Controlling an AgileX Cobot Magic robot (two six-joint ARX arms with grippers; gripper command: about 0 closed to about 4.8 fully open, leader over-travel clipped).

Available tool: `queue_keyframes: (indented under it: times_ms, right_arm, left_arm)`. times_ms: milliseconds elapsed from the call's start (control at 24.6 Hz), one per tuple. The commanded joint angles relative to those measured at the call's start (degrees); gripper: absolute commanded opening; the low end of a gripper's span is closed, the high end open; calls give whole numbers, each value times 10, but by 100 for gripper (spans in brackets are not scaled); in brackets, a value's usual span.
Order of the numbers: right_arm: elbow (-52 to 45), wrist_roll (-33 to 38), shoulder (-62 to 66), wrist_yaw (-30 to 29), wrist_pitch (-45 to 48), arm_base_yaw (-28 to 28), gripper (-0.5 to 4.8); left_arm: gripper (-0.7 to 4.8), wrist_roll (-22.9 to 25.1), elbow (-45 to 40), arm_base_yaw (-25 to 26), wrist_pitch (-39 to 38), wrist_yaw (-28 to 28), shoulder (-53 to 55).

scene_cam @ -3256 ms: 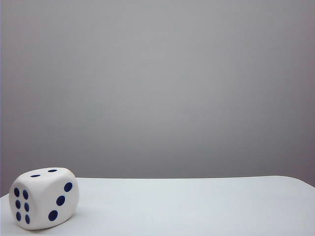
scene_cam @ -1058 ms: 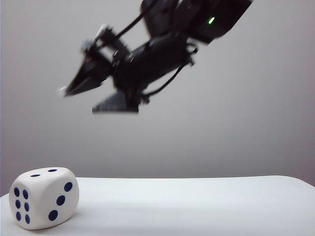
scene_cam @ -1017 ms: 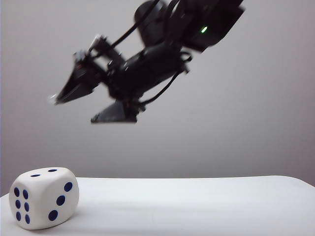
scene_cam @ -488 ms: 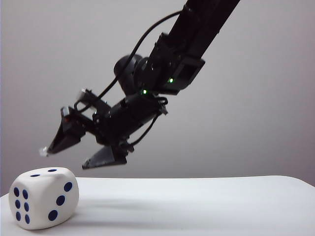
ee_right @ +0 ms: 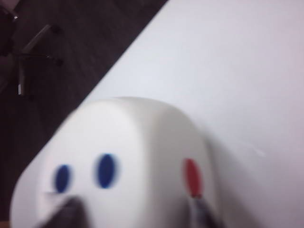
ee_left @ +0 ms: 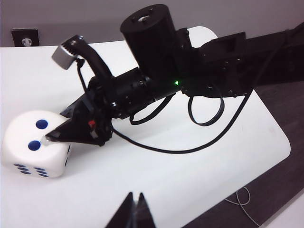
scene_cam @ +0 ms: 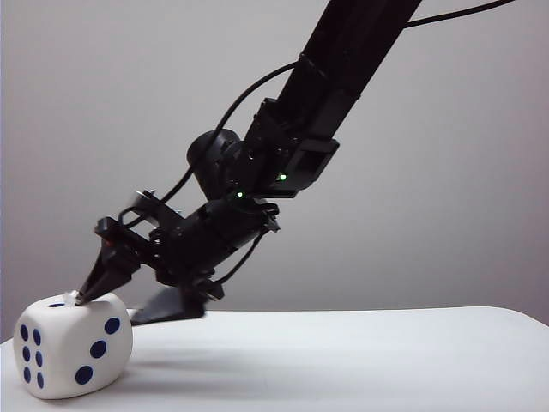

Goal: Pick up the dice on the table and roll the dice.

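Nearest me, the dice (scene_cam: 73, 345) sits at the desk's (scene_cam: 360, 360) left front corner. The right hand (scene_cam: 129, 296) is down over it, fingers spread astride it, one fingertip (scene_cam: 79, 298) touching the top face, the other behind. The left hand (ee_left: 134, 211) hovers apart, its tips pressed together.

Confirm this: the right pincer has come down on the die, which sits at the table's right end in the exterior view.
Wrong side. The die sits at the table's left end, as the exterior view shows. The right pincer has indeed come down on it.
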Motion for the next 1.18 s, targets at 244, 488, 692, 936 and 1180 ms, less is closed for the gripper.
queue_keyframes:
  times_ms: [244,488,692,936,1180]
  right_arm:
    - [5,0,-19,-4,-10,-1,8]
    - [4,-7,-136,-14,-125,-83,13]
    - [4,-190,-231,-12,-397,-140,12]
    - [-1,-282,-300,13,-535,-149,12]
    - [-4,-282,-343,13,-513,-149,12]
  left_arm:
    - [-6,17,3,1,7,-35,-1]
    - [-5,17,3,1,49,-73,-1]
    - [-5,18,3,0,98,-73,8]
    - [-5,49,2,0,155,-53,59]
    - [-5,51,2,0,170,-35,112]
